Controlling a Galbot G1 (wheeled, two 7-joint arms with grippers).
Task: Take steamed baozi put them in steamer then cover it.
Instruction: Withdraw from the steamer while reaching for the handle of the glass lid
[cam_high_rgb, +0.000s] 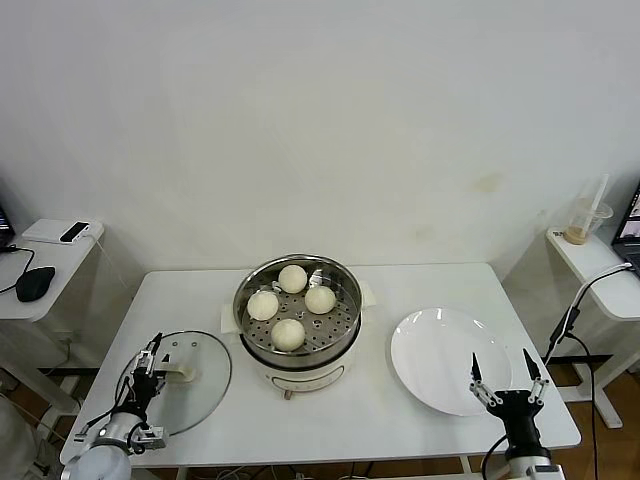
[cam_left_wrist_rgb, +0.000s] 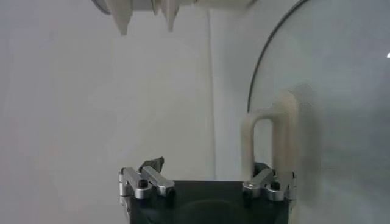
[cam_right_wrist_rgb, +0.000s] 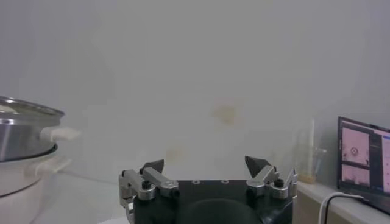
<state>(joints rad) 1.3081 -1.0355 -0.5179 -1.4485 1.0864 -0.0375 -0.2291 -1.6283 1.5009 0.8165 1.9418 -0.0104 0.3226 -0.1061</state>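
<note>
From above, all four steamed baozi (cam_high_rgb: 290, 306) sit on the perforated tray of the steamer (cam_high_rgb: 297, 310) at mid-table. The cover (cam_high_rgb: 185, 377) lies flat on the table at its left, uncovered pot beside it. The left gripper (cam_high_rgb: 152, 365) straddles the lid's cream handle (cam_left_wrist_rgb: 271, 143), jaws apart; its wrist camera shows that handle edge-on, upright. The right gripper (cam_high_rgb: 505, 377) hovers wide open over the white plate (cam_high_rgb: 440, 360)
</note>
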